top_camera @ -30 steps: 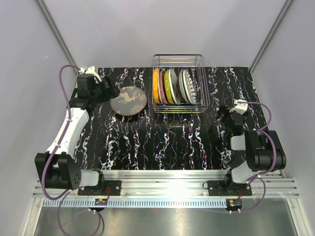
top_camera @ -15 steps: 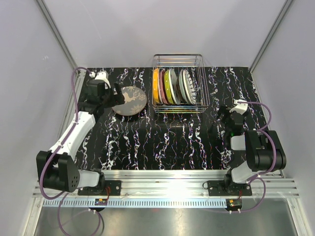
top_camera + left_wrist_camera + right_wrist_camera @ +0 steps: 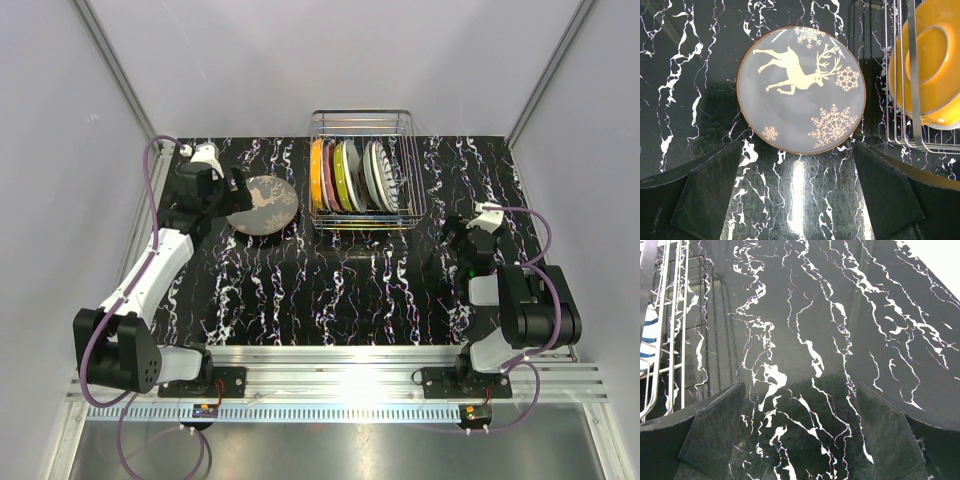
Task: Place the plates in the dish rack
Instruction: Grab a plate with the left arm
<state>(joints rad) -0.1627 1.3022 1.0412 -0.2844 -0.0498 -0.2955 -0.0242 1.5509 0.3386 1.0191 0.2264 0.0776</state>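
Seen from overhead, the dish rack (image 3: 415, 190) stands at the far edge of the black marbled table (image 3: 330, 290), a row of plates (image 3: 350, 175) upright inside. One grey-brown plate (image 3: 262, 205) lies flat just left of it. The left wrist view reveals that plate's deer and snowflakes, and the left gripper (image 3: 799, 165) spread wide just short of its rim, holding nothing. The right gripper (image 3: 800, 390), by the right edge, gapes equally wide over bare table, empty.

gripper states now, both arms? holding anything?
Left gripper: open, empty; the deer plate lies just ahead of it, not gripped.
Right gripper: open, empty.
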